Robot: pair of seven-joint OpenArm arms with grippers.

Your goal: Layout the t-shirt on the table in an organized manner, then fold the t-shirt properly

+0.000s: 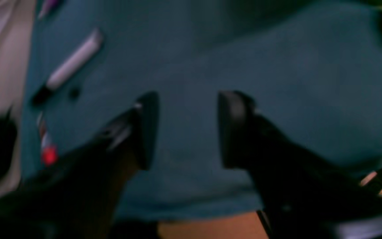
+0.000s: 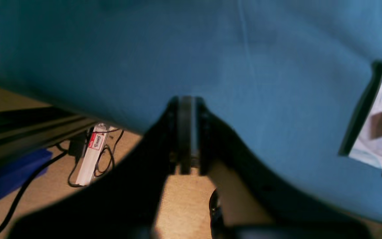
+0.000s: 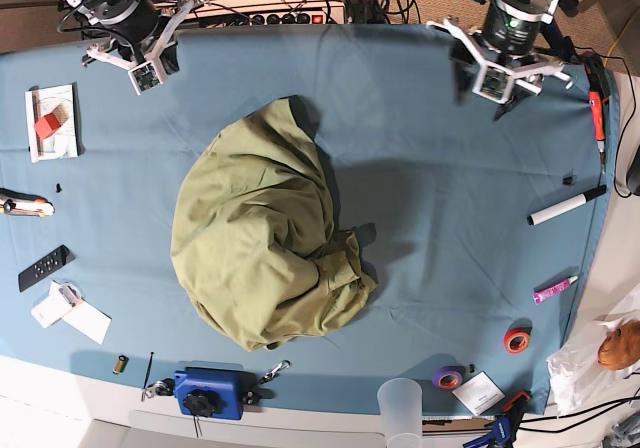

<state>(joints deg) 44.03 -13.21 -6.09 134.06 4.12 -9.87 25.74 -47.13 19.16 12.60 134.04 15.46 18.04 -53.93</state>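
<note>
The t-shirt (image 3: 262, 233) lies in a crumpled heap on the table (image 3: 420, 198), left of centre in the base view. It is bunched and wrinkled, not spread, with a folded lump at its lower right edge. Nothing touches it.

Both arms sit at the far edge of the table, well apart from the shirt. The left gripper (image 1: 187, 129) is at the far right in the base view (image 3: 505, 68). In its wrist view the two black fingers (image 1: 146, 129) stand clearly apart with bare blue cloth between them; they hold nothing. The right gripper (image 2: 186, 132) is at the far left in the base view (image 3: 145, 63). Its wrist view shows the fingers pressed together with no visible gap and nothing between them, hanging over the table edge with floor below.

Loose items lie around the table rim:
- A white marker (image 3: 565, 206) near the right edge, also blurred in the left wrist view (image 1: 68, 66).
- A red-tipped pen (image 3: 598, 113) far right.
- A purple marker (image 3: 553, 290) right.
- An orange tape roll (image 3: 516, 340) and a purple tape roll (image 3: 448, 376) near right.
- A clear cup (image 3: 400, 408) at the near edge.
- A blue tool (image 3: 210, 393) at the near edge.
- A card with a red block (image 3: 50, 123) at the left.
- A black remote (image 3: 43, 267) at the left.
</note>
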